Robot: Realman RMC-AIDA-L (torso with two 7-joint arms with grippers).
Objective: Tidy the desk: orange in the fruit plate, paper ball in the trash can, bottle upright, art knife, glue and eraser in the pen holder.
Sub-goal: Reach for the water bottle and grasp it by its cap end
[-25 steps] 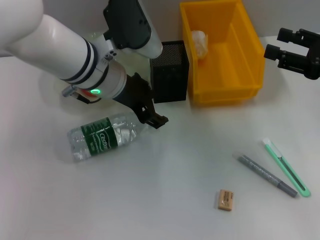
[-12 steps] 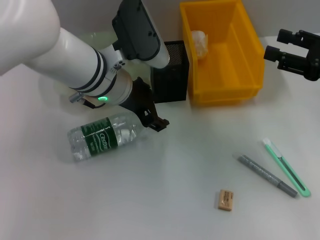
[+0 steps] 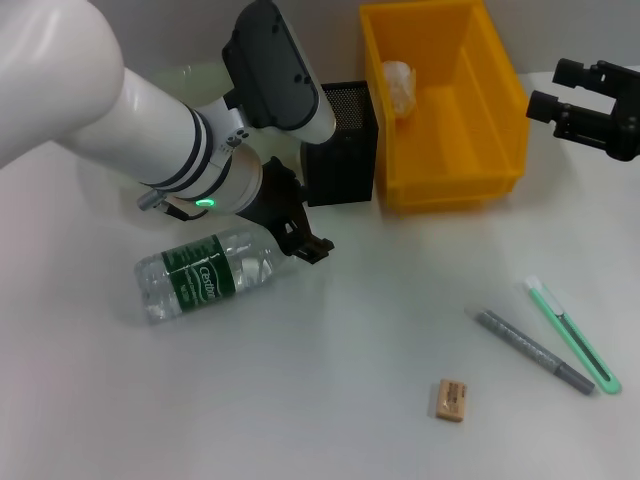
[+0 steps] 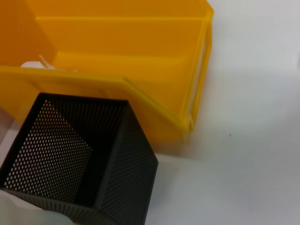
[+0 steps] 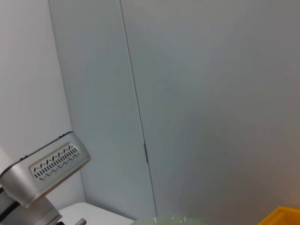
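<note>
The clear bottle with a green label lies on its side at the left. My left gripper hangs just past its cap end, in front of the black mesh pen holder. The paper ball lies inside the yellow trash can. The tan eraser, the grey glue stick and the green art knife lie on the table at the front right. Only a pale-green sliver of the fruit plate shows behind my left arm. The orange is hidden. My right gripper hovers open at the far right.
The trash can and pen holder stand side by side at the back. The white table stretches bare between the bottle and the small items. A grey wall fills the right wrist view.
My left arm has swung a little to the right above the bottle, while its gripper stays by the cap end. The bottle and the right arm have not moved.
</note>
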